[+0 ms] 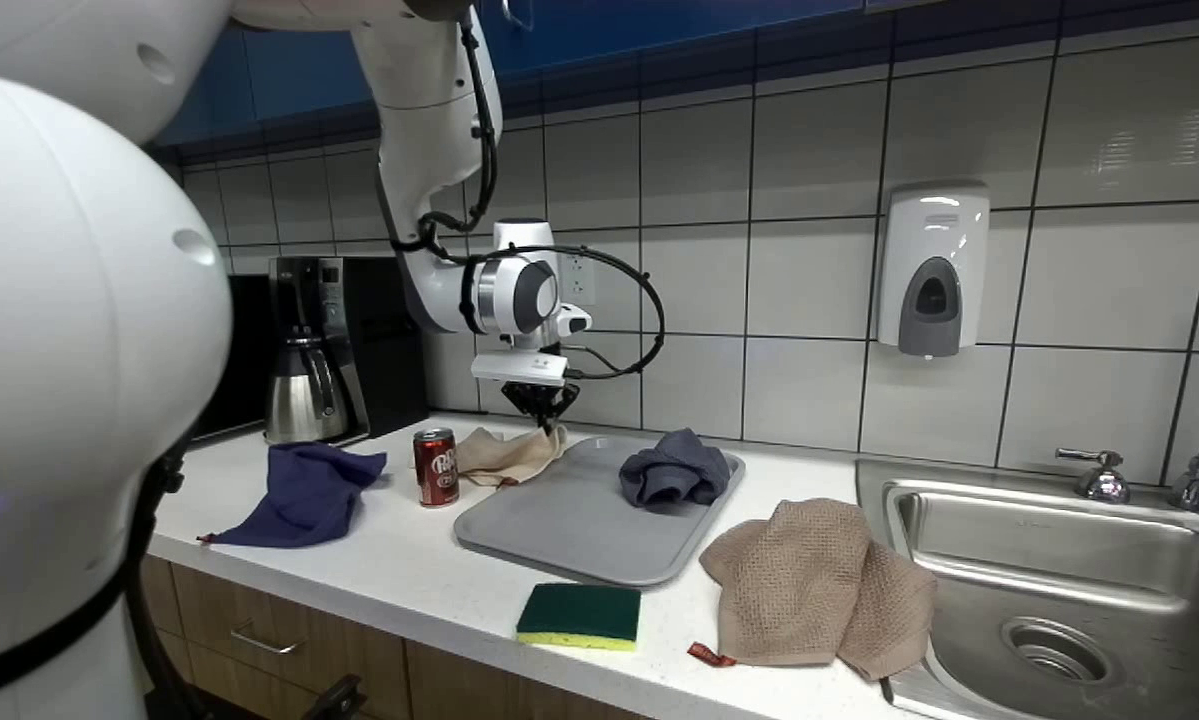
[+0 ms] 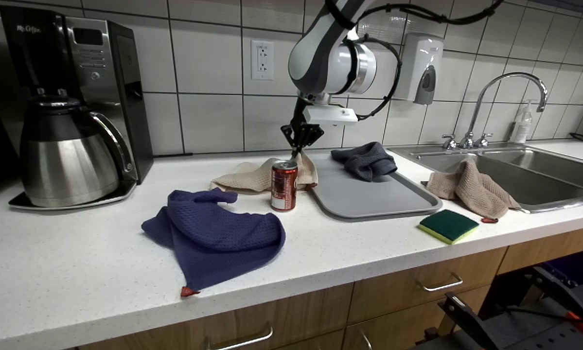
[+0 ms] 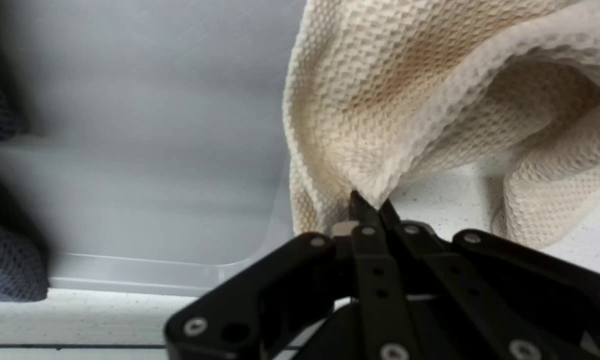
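Note:
My gripper (image 3: 377, 204) is shut on a pinched corner of a beige waffle-weave cloth (image 3: 360, 120). That corner is pulled up into a peak under the fingertips, while the rest of the cloth (image 1: 504, 458) lies rumpled on the counter. Its near edge overlaps the rim of a grey tray (image 1: 569, 525). In both exterior views the gripper (image 2: 297, 149) points down just above the tray's side. A crumpled dark grey cloth (image 2: 366, 161) rests on the tray's far part. Close by the beige cloth stands a red soda can (image 2: 284, 187), hiding part of it in an exterior view.
A navy cloth (image 2: 218, 228) lies beside the can. A green and yellow sponge (image 1: 579, 615) and a brown cloth (image 1: 809, 580) lie near the sink (image 1: 1039, 530). A coffee maker (image 2: 72, 146) stands at the counter's end. The tiled wall (image 1: 699, 300) rises behind the tray.

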Controlling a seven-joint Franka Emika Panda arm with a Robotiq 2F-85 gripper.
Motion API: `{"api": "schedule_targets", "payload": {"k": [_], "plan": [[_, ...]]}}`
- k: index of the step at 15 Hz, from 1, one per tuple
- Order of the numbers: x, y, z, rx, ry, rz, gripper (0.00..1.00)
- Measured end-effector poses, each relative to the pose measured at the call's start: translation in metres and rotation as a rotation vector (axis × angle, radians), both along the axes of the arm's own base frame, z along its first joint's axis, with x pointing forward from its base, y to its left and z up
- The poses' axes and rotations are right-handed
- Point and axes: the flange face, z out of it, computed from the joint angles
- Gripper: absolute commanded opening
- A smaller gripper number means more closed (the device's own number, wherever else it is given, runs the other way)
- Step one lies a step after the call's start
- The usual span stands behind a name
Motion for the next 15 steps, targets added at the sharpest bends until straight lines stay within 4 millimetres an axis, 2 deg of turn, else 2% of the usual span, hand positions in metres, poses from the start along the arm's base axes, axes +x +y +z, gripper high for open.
{"api": "schedule_targets", "payload": {"k": [10,15], "plan": [[0.008,0.043,0.023,0.024,-0.052,0.057,0.01],[0.013,0.068,0.028,0.038,-0.071,0.088,0.01]]}}
